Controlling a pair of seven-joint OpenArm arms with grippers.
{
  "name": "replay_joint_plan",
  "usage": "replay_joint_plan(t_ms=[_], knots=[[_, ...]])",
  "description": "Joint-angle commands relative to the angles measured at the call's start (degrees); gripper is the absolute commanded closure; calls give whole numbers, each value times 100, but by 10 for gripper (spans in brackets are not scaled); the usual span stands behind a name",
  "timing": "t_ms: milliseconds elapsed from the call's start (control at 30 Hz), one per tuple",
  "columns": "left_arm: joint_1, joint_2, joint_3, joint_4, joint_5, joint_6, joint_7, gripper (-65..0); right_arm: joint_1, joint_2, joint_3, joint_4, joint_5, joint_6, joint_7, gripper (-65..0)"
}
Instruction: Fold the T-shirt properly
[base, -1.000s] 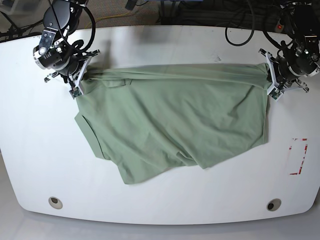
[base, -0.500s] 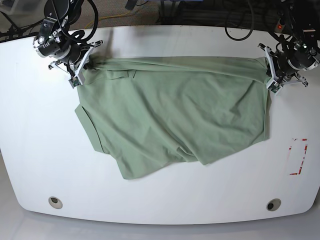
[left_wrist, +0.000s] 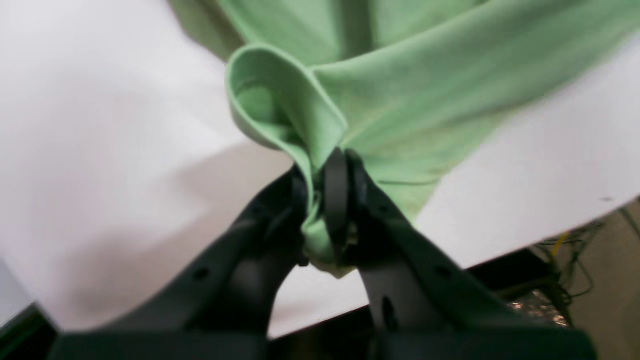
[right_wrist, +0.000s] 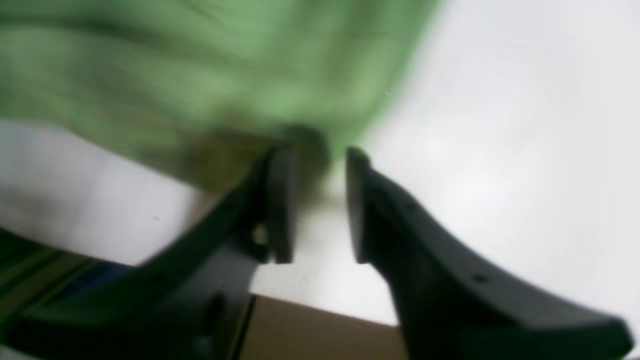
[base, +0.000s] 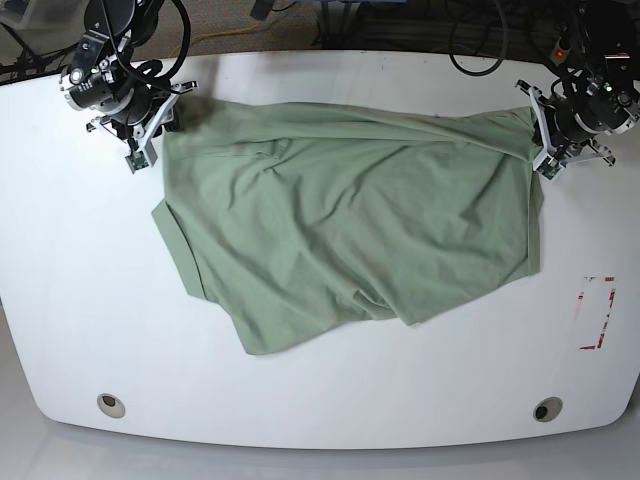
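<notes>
T-shirt (base: 350, 215), pale sage-green soft knit, lies spread and rumpled across the white table (base: 80, 300) in the base view. Left wrist view: left gripper (left_wrist: 327, 200) pinches a fabric fold. Right wrist view: right gripper (right_wrist: 320, 200) stands parted, cloth edge just beyond, blurred.

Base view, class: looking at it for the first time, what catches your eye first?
A pale green T-shirt lies rumpled across the middle of the white table. At its far corners sit two end effectors: the left end effector pinches a bunched corner, the right end effector stands parted beside the cloth.

T-shirt (base: 350, 220) covering table (base: 330, 400) middle, near edge bare
</notes>
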Motion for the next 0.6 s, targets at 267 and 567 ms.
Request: replay_joint_plan(t_ms=[267, 567], knots=[[0, -108, -30, 91, 27, 34, -4, -129, -90, -104, 863, 68, 1813, 12, -390, -425], [9, -134, -65, 91, 1, 34, -4, -376, 270, -315, 1557, -847, 2376, 12, -645, -423]])
